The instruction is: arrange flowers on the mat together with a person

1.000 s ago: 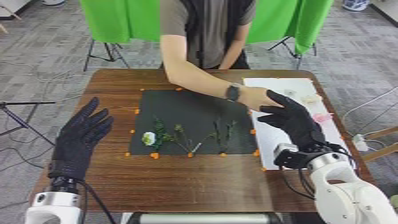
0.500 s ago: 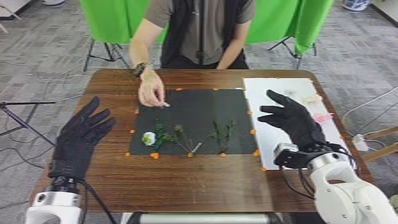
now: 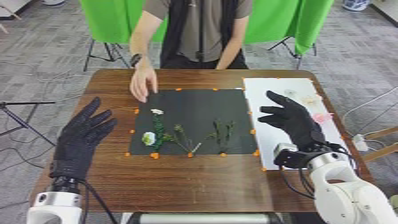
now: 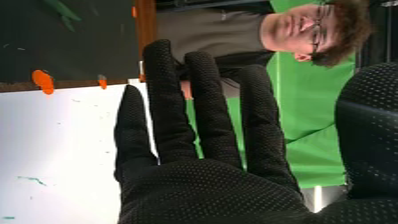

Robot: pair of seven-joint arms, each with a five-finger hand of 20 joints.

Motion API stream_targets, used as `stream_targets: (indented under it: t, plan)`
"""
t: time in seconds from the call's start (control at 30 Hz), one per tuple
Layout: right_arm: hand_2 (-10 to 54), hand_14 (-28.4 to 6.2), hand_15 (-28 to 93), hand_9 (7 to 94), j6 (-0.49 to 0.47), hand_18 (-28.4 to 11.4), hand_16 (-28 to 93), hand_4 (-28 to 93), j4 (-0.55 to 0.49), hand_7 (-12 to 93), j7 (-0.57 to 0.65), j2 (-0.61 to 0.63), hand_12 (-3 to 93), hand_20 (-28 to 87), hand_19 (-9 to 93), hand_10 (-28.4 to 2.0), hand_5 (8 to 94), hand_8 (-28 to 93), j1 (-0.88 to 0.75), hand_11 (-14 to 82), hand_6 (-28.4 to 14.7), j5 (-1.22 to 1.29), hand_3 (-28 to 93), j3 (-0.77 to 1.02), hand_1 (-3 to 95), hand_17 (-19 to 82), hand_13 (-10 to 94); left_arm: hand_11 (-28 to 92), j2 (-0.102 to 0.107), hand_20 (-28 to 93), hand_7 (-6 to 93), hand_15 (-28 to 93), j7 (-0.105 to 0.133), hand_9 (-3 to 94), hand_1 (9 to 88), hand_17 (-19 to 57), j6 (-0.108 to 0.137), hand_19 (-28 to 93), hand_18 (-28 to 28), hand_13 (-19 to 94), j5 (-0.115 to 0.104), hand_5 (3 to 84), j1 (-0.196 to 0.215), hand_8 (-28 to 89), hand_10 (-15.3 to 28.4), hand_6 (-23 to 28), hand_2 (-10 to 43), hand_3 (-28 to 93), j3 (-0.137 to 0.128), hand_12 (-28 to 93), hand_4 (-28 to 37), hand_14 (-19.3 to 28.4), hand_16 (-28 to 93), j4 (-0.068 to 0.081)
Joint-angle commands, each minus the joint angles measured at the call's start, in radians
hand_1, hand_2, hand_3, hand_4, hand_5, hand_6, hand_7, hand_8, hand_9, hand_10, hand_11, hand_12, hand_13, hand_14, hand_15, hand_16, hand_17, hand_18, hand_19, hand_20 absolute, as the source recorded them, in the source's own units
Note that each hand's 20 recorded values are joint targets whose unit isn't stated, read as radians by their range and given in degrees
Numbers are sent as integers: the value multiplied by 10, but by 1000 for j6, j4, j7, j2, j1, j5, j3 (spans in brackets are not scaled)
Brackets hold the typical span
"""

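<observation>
In the head view, the left hand [image 3: 82,137] is open over the table's left side. The right hand [image 3: 293,120] is open over the white sheet [image 3: 271,87]; in the right wrist view the right hand [image 4: 209,192] has straight fingers and holds nothing. The dark mat [image 3: 191,107] lies mid-table. On its left part are a small white flower [image 3: 157,111] on a green stem and, below it, a larger white flower [image 3: 149,138]. Green stems [image 3: 223,135] lie at its lower middle and right. A person's hand [image 3: 144,84] is at the mat's upper left corner, holding nothing visible.
A pink flower [image 3: 322,117] and a pale flower [image 3: 311,99] lie on the white sheet beside the right hand. Orange marks [image 3: 155,155] line the mat's edges. The person sits across the brown table [image 3: 178,185], before a green cloth [image 3: 120,22].
The person's hand went from the sheet side to the mat's upper left with a small white flower, let go of it there and drew back slightly. Both robot hands stayed nearly still.
</observation>
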Motion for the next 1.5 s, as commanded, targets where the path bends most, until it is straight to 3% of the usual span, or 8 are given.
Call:
stream_targets:
  t: [0.03, 0.33, 0.6, 0.73, 0.97, 1.1, 1.27, 1.5]
  plan:
    - [5, -157, 396, 527, 44, -187, 147, -283, -7, 152, 5, 7, 145, 212, 389, -135, 433, -142, -2, 159, 45, -32, 648, -7, 253, 44, 427, 163, 3, 23, 77, 292, 6, 341, 209, -70, 14, 516, 250, 259, -8, 327, 9, -82, 166, 46, 51, 786, 6, 102, -279, 216, -42, -2]
    - [-9, -148, 548, 576, 301, -201, 120, -282, -25, 154, 101, 90, 156, 258, 525, -143, 447, -139, 27, 251, 30, -219, 688, -29, 260, 88, 499, 164, 5, 22, 77, 297, 5, 341, 211, -70, 15, 518, 251, 260, -9, 326, 9, -82, 168, 46, 52, 783, 6, 101, -278, 217, -44, -2]
    - [-19, -140, 596, 635, 496, -209, 112, -277, 2, 153, 442, 216, 158, 262, 590, -153, 450, -137, 129, 301, 23, -675, 690, -126, 282, 142, 573, 167, 18, 21, 78, 301, 24, 342, 211, -70, 24, 519, 251, 262, -13, 326, 12, -81, 169, 46, 52, 783, 7, 102, -277, 221, -46, -5]
    - [-21, -131, 616, 668, 518, -207, 111, -272, 36, 152, 599, 272, 162, 252, 624, -148, 455, -136, 180, 335, 9, -870, 682, -179, 291, 162, 601, 169, 25, 21, 78, 308, 33, 342, 211, -70, 33, 521, 251, 261, -17, 326, 15, -82, 169, 47, 52, 783, 7, 103, -277, 224, -44, -8]
    - [-27, -124, 629, 721, 382, -216, 114, -262, 120, 146, 824, 334, 167, 230, 659, -148, 469, -135, 274, 364, 0, -1129, 667, -260, 306, 188, 658, 173, 27, 25, 77, 333, 36, 342, 212, -70, 38, 528, 253, 259, -17, 324, 15, -81, 170, 47, 53, 782, 8, 106, -278, 230, -43, -11]
    - [-27, -111, 653, 756, 228, -221, 121, -254, 175, 140, 873, 340, 171, 211, 675, -142, 480, -132, 332, 377, -10, -1157, 654, -292, 316, 203, 708, 177, 22, 26, 78, 341, 32, 342, 212, -70, 38, 529, 253, 260, -18, 324, 18, -81, 170, 48, 53, 781, 3, 108, -277, 232, -45, -10]
    - [-28, -113, 656, 763, 71, -229, 122, -249, 254, 123, 907, 342, 167, 188, 689, -148, 477, -125, 424, 352, -17, -1131, 644, -346, 320, 210, 726, 179, 26, 26, 78, 347, 39, 342, 211, -70, 48, 530, 254, 260, -42, 324, 18, -81, 170, 48, 53, 782, 11, 107, -277, 234, -48, -6]
    - [-43, -126, 612, 738, -89, -248, 117, -245, 367, 100, 929, 343, 154, 150, 694, -172, 431, -114, 532, 267, -20, -1053, 630, -408, 328, 204, 727, 179, 26, 26, 80, 351, 36, 342, 212, -70, 39, 531, 255, 259, -33, 324, 10, -81, 170, 48, 53, 783, 12, 107, -277, 234, -49, -6]
